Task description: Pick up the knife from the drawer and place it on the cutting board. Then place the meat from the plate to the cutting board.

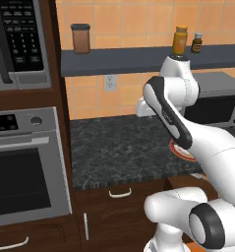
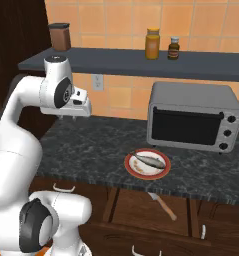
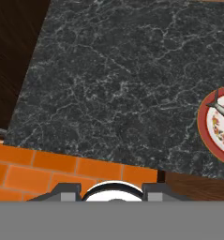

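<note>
The knife (image 2: 164, 205), tan handle and thin grey blade, lies slanted on the reddish floor of the pulled-out drawer (image 2: 136, 210) under the counter. Just above it on the dark counter stands the red-rimmed plate (image 2: 139, 173) (image 3: 202, 126) (image 1: 179, 151) with the grey-brown meat (image 2: 150, 160) (image 3: 222, 109) on it. My gripper (image 2: 71, 116) (image 3: 112, 191) hangs high over the counter's left part, well left of the plate, fingers apart with nothing between them. A tan strip at the right border of the right base view may be the cutting board; I cannot tell.
A grey toaster oven (image 2: 193, 115) stands behind the plate. A dark shelf (image 2: 141, 60) above carries jars and a brown canister. A wall oven (image 1: 25, 162) and microwave (image 1: 18, 39) fill the tall cabinet at left. Closed drawers (image 1: 120, 193) sit below the counter edge.
</note>
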